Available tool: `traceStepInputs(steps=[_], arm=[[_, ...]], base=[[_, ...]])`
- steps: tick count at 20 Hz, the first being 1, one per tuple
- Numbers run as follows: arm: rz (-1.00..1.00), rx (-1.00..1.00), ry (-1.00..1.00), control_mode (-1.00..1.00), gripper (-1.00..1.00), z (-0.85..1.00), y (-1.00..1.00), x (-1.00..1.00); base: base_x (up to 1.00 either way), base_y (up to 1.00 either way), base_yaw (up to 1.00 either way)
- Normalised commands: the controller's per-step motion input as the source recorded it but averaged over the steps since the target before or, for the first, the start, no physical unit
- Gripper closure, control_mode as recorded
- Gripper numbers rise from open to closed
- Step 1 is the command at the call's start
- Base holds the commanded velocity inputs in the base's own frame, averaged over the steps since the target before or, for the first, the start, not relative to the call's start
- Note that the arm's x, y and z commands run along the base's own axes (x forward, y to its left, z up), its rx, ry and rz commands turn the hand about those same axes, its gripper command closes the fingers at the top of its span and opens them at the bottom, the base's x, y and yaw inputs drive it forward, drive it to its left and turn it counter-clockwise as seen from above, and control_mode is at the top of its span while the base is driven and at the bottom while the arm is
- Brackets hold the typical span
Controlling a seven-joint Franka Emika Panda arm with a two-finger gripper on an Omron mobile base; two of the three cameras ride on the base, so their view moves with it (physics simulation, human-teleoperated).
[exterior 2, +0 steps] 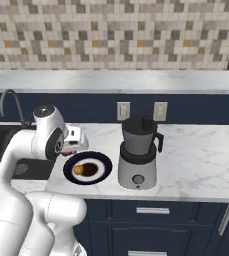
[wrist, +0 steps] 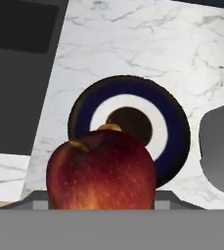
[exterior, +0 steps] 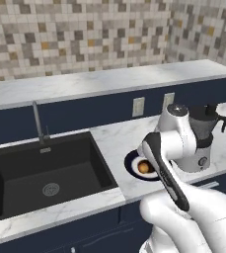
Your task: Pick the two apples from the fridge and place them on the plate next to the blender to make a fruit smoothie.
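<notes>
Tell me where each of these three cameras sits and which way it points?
Left base view: behind the arm to its left, looking forward and down at the sink, plate and blender; the white arm rises at lower right.
Right base view: behind the arm to its right, facing the same counter; the arm rises at lower left.
Hand view: on the hand, looking down along the end effector past the red apple it holds.
Shared: all three show the plate; both base views show an orange-yellow apple on it.
</notes>
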Motion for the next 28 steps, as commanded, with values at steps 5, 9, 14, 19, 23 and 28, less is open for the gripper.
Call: traceStepInputs(steps=[5,9,14,19,23,28], arm=[[-0.14,0.00,0.22,-1.00,1.00,-0.98,-0.37,1.00],[-0.18,0.00,0.11,-1.00,1.00,-0.61,-0.14,0.98],[-0.17,0.00,0.03,-1.00,-1.00,-0.49,-0.02,1.00],[-0.03,0.00,0.01,-1.00,-1.00,-0.01,-0.03,0.25],[0.00,0.00,0.00,-1.00,-1.00,0.37,0.00,-0.07],[0.00,0.00,-0.13,-1.00,-1.00,0.84,0.00,-0.57]], base=[[0.00,0.00,0.00],[0.00,0.00,0.00],[0.00,0.00,0.00],[0.00,0.00,0.00],[0.00,0.00,0.00],[0.00,0.00,0.00]])
